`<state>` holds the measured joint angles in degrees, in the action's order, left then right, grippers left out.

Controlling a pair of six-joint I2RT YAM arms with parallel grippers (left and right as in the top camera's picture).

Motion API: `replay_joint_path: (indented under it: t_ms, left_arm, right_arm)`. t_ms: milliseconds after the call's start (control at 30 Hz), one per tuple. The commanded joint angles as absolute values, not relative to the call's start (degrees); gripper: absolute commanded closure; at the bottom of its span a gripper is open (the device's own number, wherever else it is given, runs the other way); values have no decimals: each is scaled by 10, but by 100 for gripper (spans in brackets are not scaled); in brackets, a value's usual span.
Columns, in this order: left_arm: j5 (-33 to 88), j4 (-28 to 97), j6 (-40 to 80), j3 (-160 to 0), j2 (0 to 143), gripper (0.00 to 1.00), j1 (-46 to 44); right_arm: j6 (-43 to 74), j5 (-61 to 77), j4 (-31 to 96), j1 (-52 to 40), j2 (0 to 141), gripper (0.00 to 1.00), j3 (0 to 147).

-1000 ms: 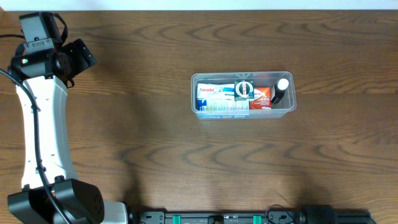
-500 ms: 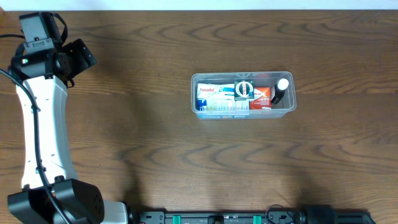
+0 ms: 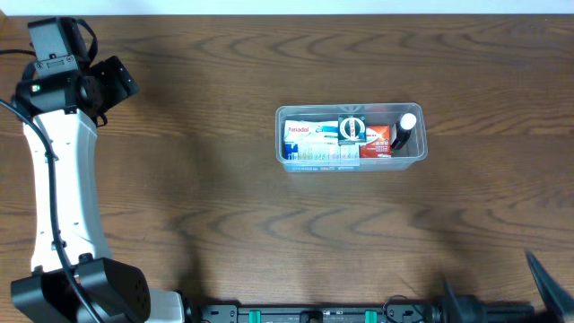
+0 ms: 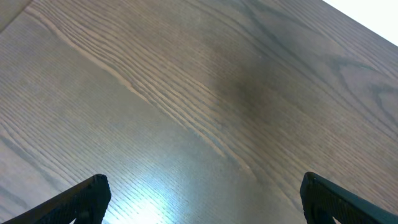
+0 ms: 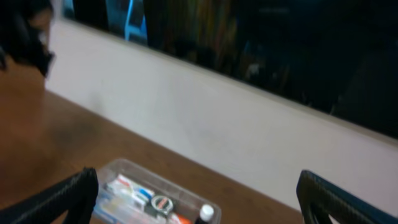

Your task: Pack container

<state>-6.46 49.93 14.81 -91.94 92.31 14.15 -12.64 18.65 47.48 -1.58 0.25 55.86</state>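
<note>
While the container (image 3: 350,136) sits a little right of centre on the wooden table (image 3: 224,197), holding small boxes (image 3: 309,139), a square green box and a dark white-capped bottle (image 3: 401,136) at its right end, I see my left arm (image 3: 63,179) stretched along the left edge. Its wrist view shows the left gripper (image 4: 202,199) spread wide over bare wood, gripping nothing. From the right wrist, the right gripper (image 5: 196,183) is likewise wide open and empty, on the near side and well apart from the container.

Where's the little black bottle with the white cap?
In the overhead view, the black bottle lies inside the container at its right end, right beside the orange box.
</note>
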Motion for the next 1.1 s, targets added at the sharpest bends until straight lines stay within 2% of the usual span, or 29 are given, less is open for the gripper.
replay_joint_path:
  t_ms: [0,267,500,733,900,1067]
  left_arm:
    - [-73,501,145,-922,924,2,143]
    - [-73,501,145,-922,924,2,143]
    - [-73,501,145,-922,924,2,143]
    - [-73,501,145,-922,924,2,143]
    - [-73,501,145,-922,924,2,143]
    - [-73,501,145,-922,924,2,143]
  right_arm:
    - [-153,185,415,-20,5,1,482]
    - [-151,218,130,-20,5,1,269]
    - [-149,207,-59,-20,3,1,132]
    - [-148,165,-80,-20,3,1,97]
    - [-89,89,-90,-20,3,1,66]
    - [-84,83,-90,-22,3,1,45]
